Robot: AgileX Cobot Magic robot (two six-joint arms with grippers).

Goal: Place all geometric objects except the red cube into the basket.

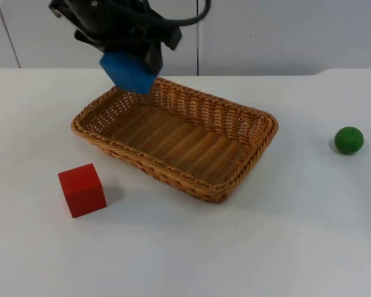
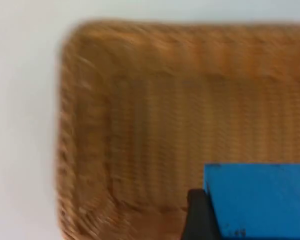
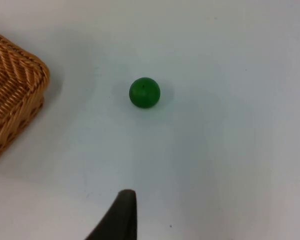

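The left gripper held the blue block over the basket; it should drop it mid-basket.

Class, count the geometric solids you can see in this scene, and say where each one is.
3. The blue block is held by the left gripper above the basket. The red cube sits on the table in front of the basket. The green ball lies to its right.
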